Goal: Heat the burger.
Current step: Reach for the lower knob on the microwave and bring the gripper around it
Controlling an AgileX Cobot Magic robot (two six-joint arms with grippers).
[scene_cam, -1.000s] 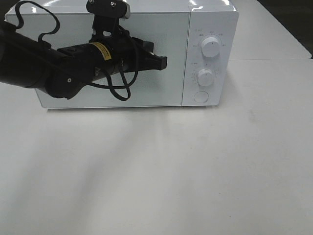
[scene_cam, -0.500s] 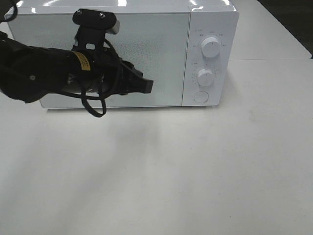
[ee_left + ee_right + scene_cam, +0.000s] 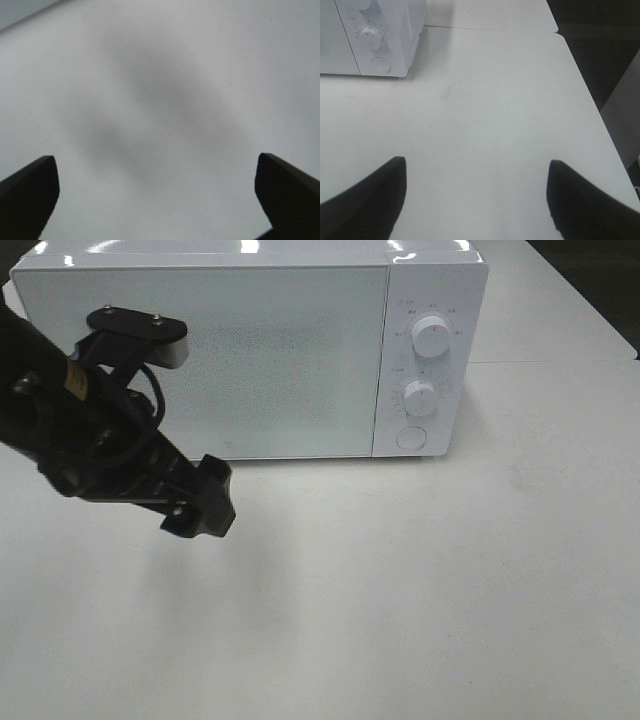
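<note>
In the high view, the left hand [image 3: 200,505] has come away from the microwave [image 3: 280,360]. A second ago it was up against the door [image 3: 290,420] with its fingers drawn together; now it hangs low over the worktop [image 3: 420,580], in front of the oven's left part and clear of it. The door sits flush shut. The burger shows nowhere. It is probably behind the frosted door, though the panel is too cloudy to tell. No arm is at the upper knob [image 3: 432,336] or the lower knob [image 3: 420,397].

In the left wrist view, the left hand [image 3: 155,162] is spread wide, with only bare worktop and shadow between its fingers, so it holds nothing.

In the right wrist view, the right hand [image 3: 475,165] is wide and empty too, over open worktop well apart from the microwave's control side.

The door-closing step looks finished. Setting a knob appears to be what remains, and the knobs lie on the right hand's side.
</note>
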